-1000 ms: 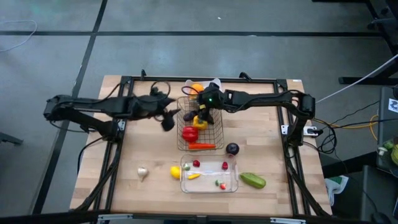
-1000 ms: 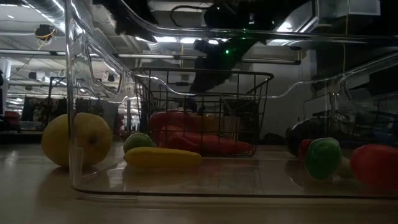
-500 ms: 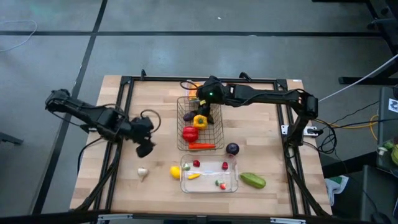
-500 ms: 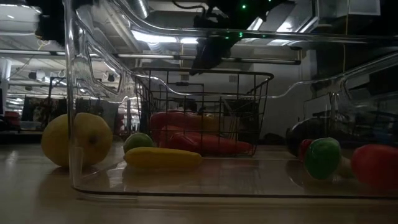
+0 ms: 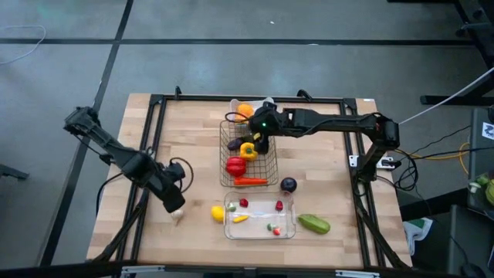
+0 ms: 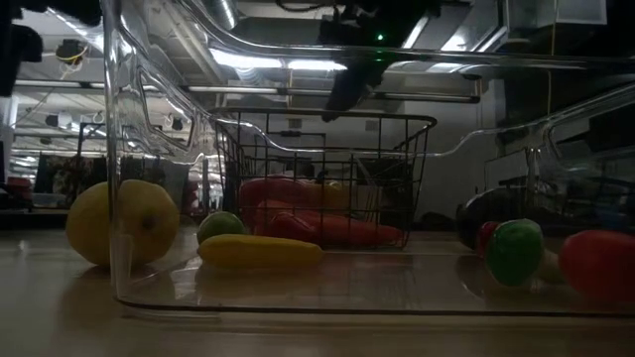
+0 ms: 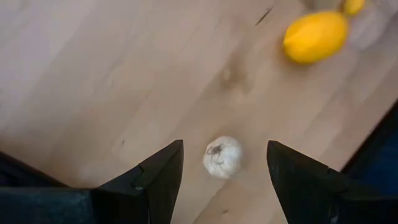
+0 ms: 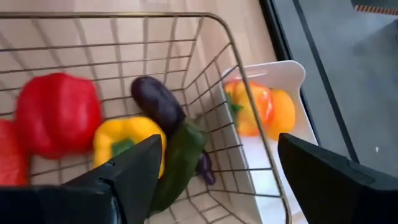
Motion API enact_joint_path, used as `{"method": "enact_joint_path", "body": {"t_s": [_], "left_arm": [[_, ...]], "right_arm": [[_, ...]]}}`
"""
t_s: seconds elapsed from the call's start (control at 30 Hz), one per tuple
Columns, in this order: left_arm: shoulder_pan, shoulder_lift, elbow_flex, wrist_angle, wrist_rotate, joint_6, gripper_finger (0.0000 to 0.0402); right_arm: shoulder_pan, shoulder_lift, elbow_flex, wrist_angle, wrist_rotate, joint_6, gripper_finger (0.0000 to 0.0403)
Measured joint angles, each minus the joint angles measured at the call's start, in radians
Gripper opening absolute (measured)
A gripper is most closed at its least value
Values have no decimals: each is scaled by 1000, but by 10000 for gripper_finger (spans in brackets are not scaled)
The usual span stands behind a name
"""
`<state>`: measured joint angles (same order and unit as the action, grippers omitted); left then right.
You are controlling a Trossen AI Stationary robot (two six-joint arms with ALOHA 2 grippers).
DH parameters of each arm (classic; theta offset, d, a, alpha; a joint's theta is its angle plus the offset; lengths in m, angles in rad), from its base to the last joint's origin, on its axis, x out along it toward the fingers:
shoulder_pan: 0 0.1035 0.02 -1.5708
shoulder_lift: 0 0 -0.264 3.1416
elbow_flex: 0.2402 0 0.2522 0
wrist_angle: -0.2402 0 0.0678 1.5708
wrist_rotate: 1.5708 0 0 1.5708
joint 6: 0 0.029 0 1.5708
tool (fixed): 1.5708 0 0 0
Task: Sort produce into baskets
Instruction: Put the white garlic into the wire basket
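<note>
L tool (image 7: pixel 224 163) open, garlic (image 7: pixel 222 156) btwn fingers on bench (image 7: pixel 93 74); off-centre closing may roll it away. R tool (image 8: pixel 211 180) open, empty, above wire basket (image 8: pixel 205 68).

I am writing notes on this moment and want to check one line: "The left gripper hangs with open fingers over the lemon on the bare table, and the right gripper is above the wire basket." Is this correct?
One detail is wrong. The left gripper hangs with open fingers over the garlic, not the lemon, which lies farther off; the left wrist view shows this. The right gripper is indeed above the wire basket.
</note>
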<state>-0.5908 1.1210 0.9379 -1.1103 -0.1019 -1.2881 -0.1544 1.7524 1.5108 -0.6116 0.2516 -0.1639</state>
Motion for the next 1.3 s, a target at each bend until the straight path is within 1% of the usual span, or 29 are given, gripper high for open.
{"method": "enact_joint_path", "body": {"t_s": [0.17,0.33,0.47,0.63,0.83,1.1,1.3], "left_arm": [[-54,96,0,2,8,-26,225],[-93,187,0,18,55,-71,225],[-116,251,0,82,82,-108,225],[-139,313,0,138,90,-122,225],[-135,343,0,139,97,-120,225],[-90,346,0,129,167,-119,225],[-88,375,0,125,175,-119,225]], "right_arm": [[40,-38,0,-52,1,1,319],[81,-77,0,-83,2,2,319],[112,-85,0,-83,2,2,319],[133,-85,0,-89,1,2,319],[137,-85,0,-89,2,2,319],[135,-85,0,-88,2,2,319],[135,-85,0,-91,2,2,319]]}}
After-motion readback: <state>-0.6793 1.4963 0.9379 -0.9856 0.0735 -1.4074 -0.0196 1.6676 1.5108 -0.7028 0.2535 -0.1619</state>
